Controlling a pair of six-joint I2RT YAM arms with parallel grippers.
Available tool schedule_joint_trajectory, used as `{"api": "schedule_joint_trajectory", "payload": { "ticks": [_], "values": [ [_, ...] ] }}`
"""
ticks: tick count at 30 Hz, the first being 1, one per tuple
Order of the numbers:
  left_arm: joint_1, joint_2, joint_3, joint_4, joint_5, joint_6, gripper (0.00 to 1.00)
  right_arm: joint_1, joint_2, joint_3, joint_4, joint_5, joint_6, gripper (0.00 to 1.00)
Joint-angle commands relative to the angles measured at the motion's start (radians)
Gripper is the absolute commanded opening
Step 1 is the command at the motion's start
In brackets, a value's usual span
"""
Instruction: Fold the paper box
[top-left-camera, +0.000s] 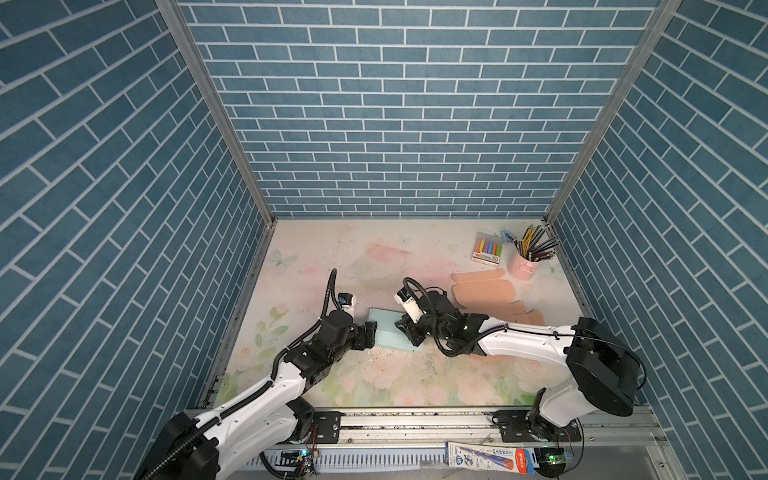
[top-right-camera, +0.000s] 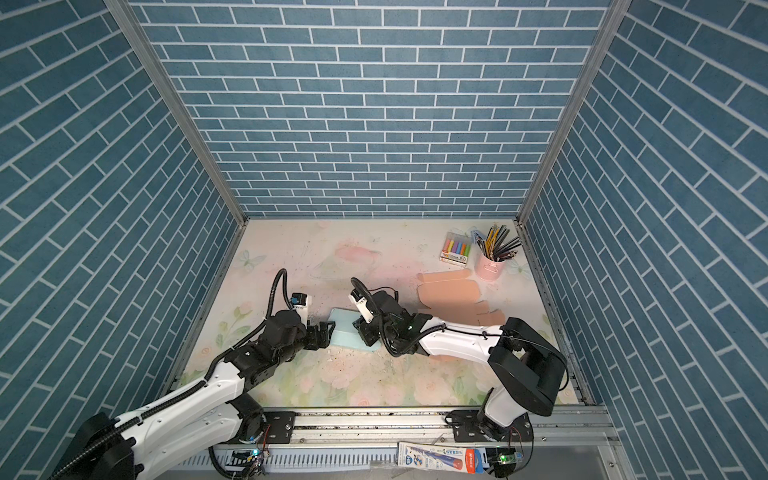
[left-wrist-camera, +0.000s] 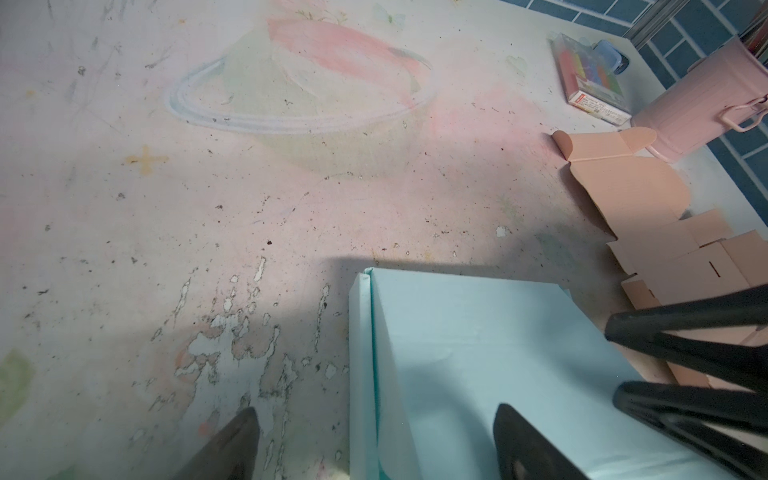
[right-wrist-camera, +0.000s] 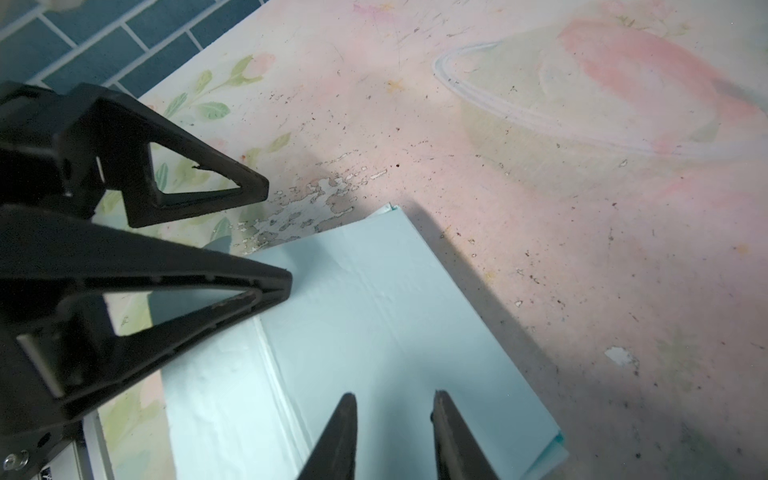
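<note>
Straddling a wall of the light-blue paper box (top-left-camera: 387, 332), the left gripper (left-wrist-camera: 376, 451) is gaping empty; the right gripper (right-wrist-camera: 392, 436), slightly parted and empty, is hovering over its top. Pinching squarely seems best.

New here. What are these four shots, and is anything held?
Two robot arms on a front rail, each ending in a two-finger tool. The two wide pictures come from one overhead stereo camera; the close-ups from a camera on each wrist. On the table lie a light blue paper box, flat peach cardboard blanks, a marker pack and a pink pencil cup. The left tool stands wide open at the box's edge; the right tool is partly open over its top. Nothing is held.
</note>
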Motion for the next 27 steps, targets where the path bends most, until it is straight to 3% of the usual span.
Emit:
{"api": "schedule_joint_trajectory", "payload": {
  "ticks": [1,27],
  "values": [
    [0.008,-0.016,-0.03,0.01,0.001,-0.02,0.88,0.013,0.02,0.019,-0.026,0.012,0.001,0.32],
    [0.007,-0.075,-0.109,0.027,0.046,-0.098,0.88,0.053,0.105,0.067,-0.098,0.076,-0.013,0.31]
  ]
}}
